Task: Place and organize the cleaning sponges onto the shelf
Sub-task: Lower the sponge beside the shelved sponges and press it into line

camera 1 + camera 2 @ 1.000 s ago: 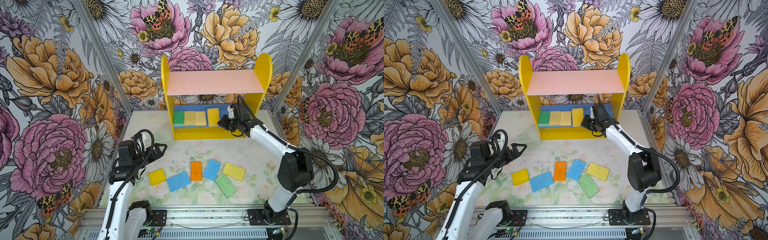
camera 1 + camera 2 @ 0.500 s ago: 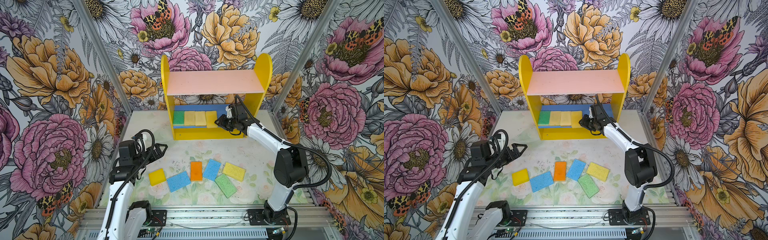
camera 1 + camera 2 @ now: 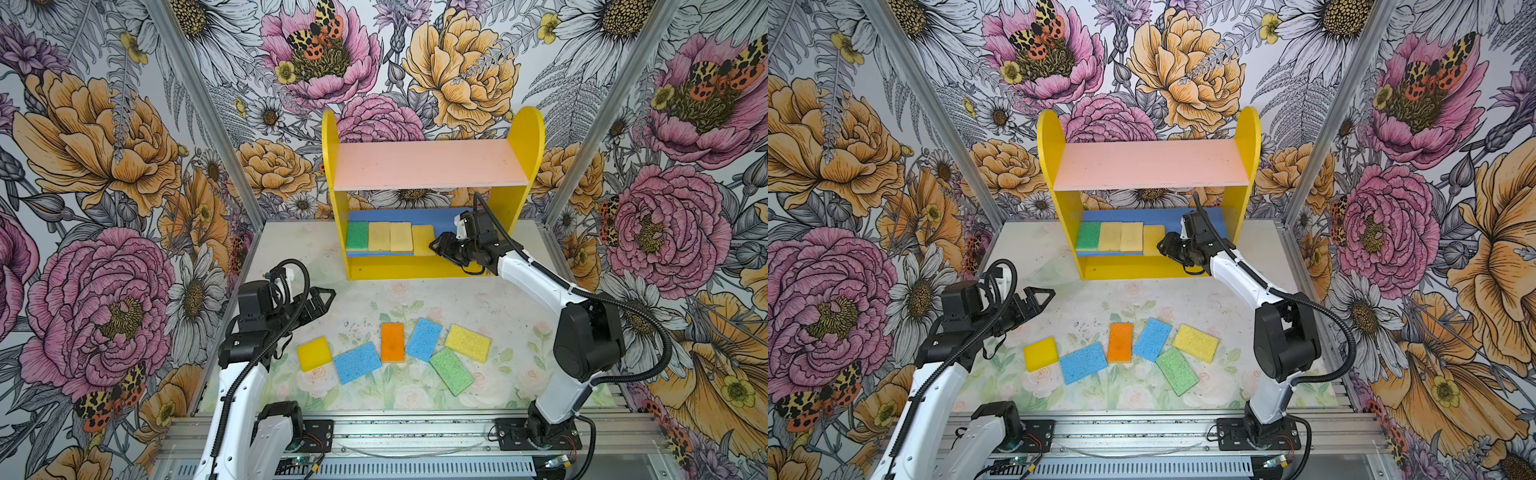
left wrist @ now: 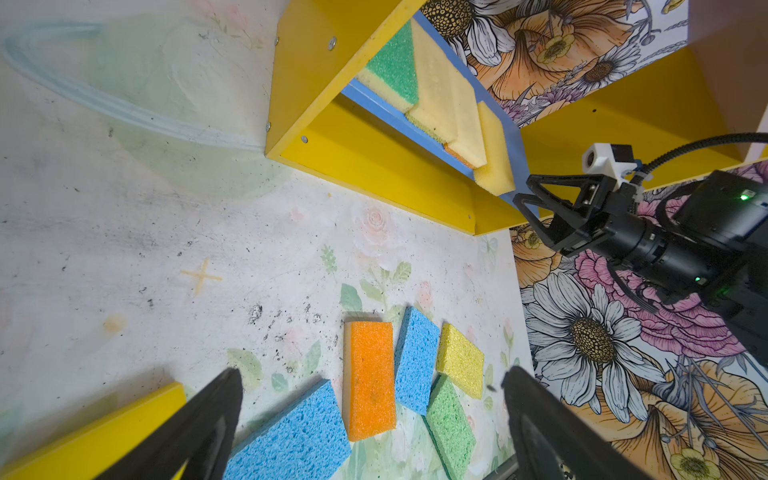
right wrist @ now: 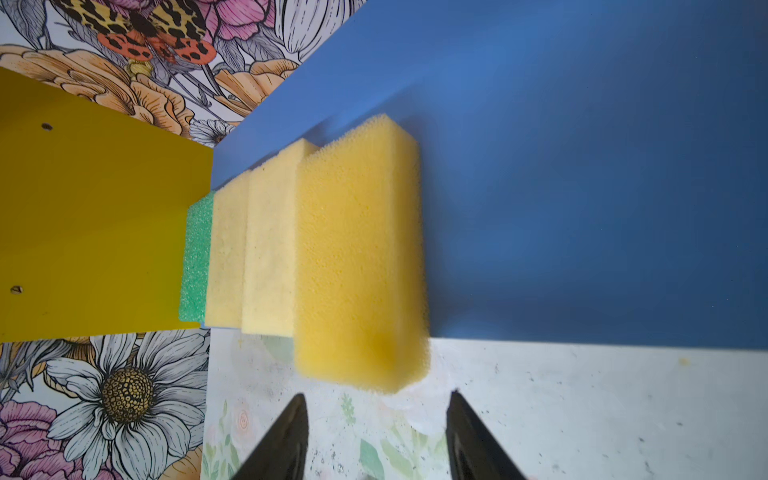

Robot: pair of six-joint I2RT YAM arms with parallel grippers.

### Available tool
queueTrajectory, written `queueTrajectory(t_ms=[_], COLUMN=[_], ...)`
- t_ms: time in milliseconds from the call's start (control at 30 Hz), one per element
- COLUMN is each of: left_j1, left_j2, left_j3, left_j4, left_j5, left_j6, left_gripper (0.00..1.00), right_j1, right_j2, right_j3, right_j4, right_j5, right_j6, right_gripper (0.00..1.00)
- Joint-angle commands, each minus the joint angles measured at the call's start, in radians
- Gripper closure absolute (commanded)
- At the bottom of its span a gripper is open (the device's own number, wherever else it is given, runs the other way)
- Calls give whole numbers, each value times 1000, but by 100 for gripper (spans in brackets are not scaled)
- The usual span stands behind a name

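Observation:
The shelf [image 3: 428, 164] stands at the back, and its blue lower board [image 5: 582, 166] carries a row of sponges: green [image 3: 357, 235], two pale ones [image 3: 379, 236] [image 3: 401, 236], then a yellow sponge [image 5: 361, 266] whose end overhangs the board's front edge. My right gripper [image 5: 378, 415] is open just in front of that yellow sponge, not touching it. Several more sponges lie on the table: yellow [image 3: 314, 353], blue [image 3: 357, 362], orange [image 3: 392, 341], blue [image 3: 424, 338], yellow [image 3: 468, 343], green [image 3: 451, 370]. My left gripper [image 3: 324, 297] hangs open and empty, above and left of them.
The pink upper board [image 3: 1150, 164] is bare, as is the right part of the blue board. The shelf's yellow side panel [image 3: 525, 195] stands close behind the right wrist. Flowered walls [image 3: 104, 166] close in the table on three sides.
The closed right gripper pushed the yellow sponge leftward along the blue board up to the pale ones, then drew back and opened. The left arm has not moved.

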Motion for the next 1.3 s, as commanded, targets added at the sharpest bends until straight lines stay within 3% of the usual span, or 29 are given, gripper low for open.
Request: queueTrajectory(t_ms=[0,167,333,467,1267], left_j1=[-7,-8,-14,-25,-30], left_j2=[-11,-17,-21,-35,-25], left_j3=[-7,-7,-7,-8,-7], left_j4=[-2,-2,-2,-5,-6], left_j5=[-22,-22,-25,-34,-31], left_j6=[18,17,17,15,17], left_gripper=[1,1,1,1,1], right_j1=[9,42,53,53,32], right_j2=[-119,-179,-140,-69,105], right_j3=[-63,-179,-235,-211,-87], right_j4=[23,64,193,252,353], right_j5=[29,12,-13,-30,0], right_j6=[-4,28,93,117,165], right_gripper=[44,51,73,81,86])
